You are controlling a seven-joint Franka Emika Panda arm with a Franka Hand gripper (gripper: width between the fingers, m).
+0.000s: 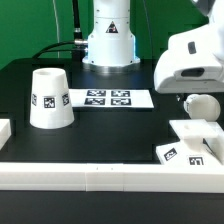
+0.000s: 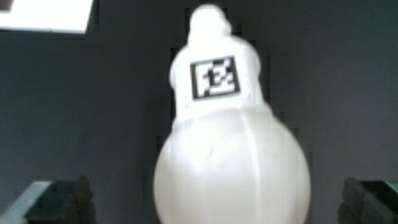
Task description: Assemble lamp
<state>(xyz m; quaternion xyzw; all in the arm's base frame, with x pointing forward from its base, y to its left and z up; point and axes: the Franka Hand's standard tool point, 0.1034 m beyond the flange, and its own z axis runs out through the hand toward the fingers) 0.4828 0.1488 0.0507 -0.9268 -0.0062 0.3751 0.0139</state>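
The white bulb (image 2: 228,150) fills the wrist view, its round head nearest the camera and its narrow tagged neck pointing away. My gripper (image 2: 214,205) is open, with its dark fingers (image 2: 57,200) on either side of the round head and a gap on each side. In the exterior view the bulb's round head (image 1: 201,106) shows just below my white hand (image 1: 195,55), on the exterior view's right. The flat square base (image 1: 196,143) with tags lies in front of it. The tapered shade (image 1: 50,98) stands mouth down on the exterior view's left.
The marker board (image 1: 106,98) lies mid-table in front of the robot's pedestal (image 1: 108,40). A long white border rail (image 1: 100,176) runs along the front edge. A white corner (image 2: 45,15) shows at the wrist view's edge.
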